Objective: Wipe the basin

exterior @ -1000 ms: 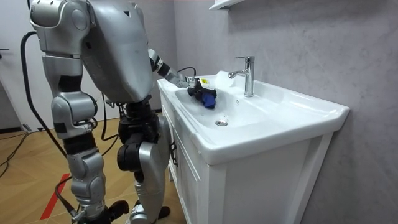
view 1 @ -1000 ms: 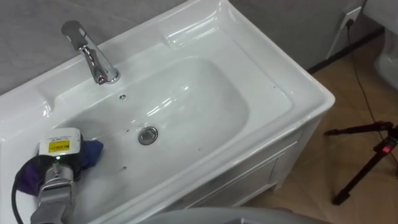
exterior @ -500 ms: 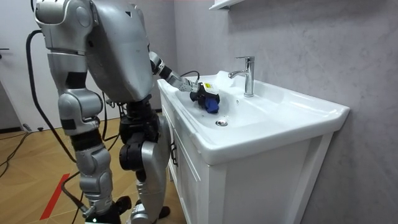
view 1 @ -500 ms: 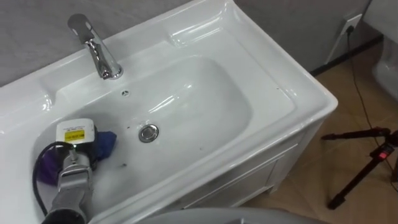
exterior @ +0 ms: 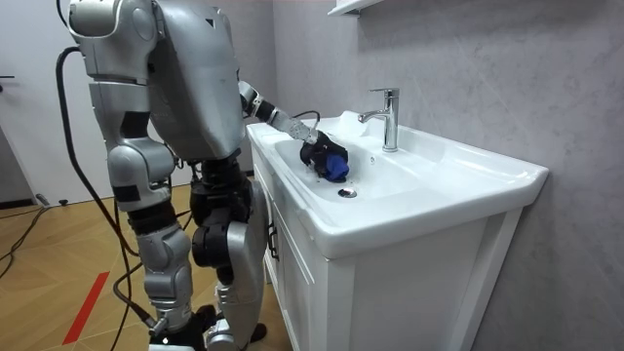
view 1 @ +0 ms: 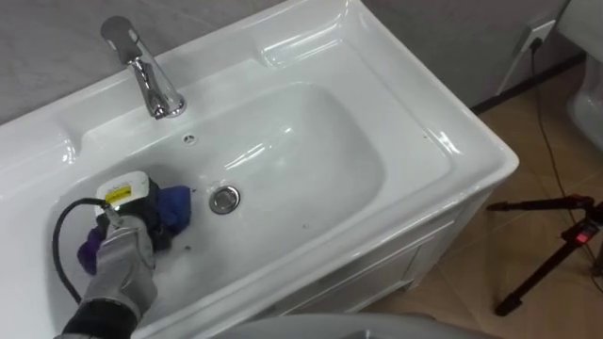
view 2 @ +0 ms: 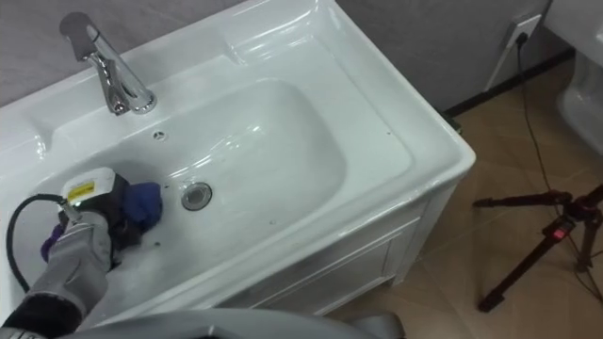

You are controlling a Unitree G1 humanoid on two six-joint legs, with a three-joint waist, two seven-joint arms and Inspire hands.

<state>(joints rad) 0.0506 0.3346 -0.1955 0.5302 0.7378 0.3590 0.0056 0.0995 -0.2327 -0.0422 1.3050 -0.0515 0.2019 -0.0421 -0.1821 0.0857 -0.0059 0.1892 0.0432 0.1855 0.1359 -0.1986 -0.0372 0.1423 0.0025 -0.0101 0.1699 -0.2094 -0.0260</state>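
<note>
Blue cloth [view 1: 175,205]: bunched under the left hand [view 1: 141,217], on the basin's [view 1: 443,141] sloping inner wall. A blue fold sticks out on the hand's right side and a purple edge shows on its left, by the wrist.

Left hand: palm down on the cloth, dark fingers curled into the wad and gripping it. In the room view the cloth [exterior: 335,168] hangs as a lump just below the hand [exterior: 314,151], inside the bowl.

Drain [view 1: 224,199]: just beyond the cloth on the hand's right, close to the blue fold but apart from it.

Overflow hole [view 1: 189,139]: ahead of the hand and slightly to its right, on the bowl's back wall.

Chrome faucet [view 1: 141,75]: further ahead of the hand, upright on the back ledge, well apart from the hand.

The rest of the white bowl stretches away to the hand's right.

Vanity cabinet [view 1: 377,273]: white, under the basin.

Black tripod [view 1: 556,245]: far to the hand's right, on the wooden floor [view 1: 490,226].

Wall socket [view 1: 539,33]: far right and ahead of the hand.

Robot: in the room view it stands upright against the vanity, at the room view's left, with its left arm stretched over the rim into the bowl.
</note>
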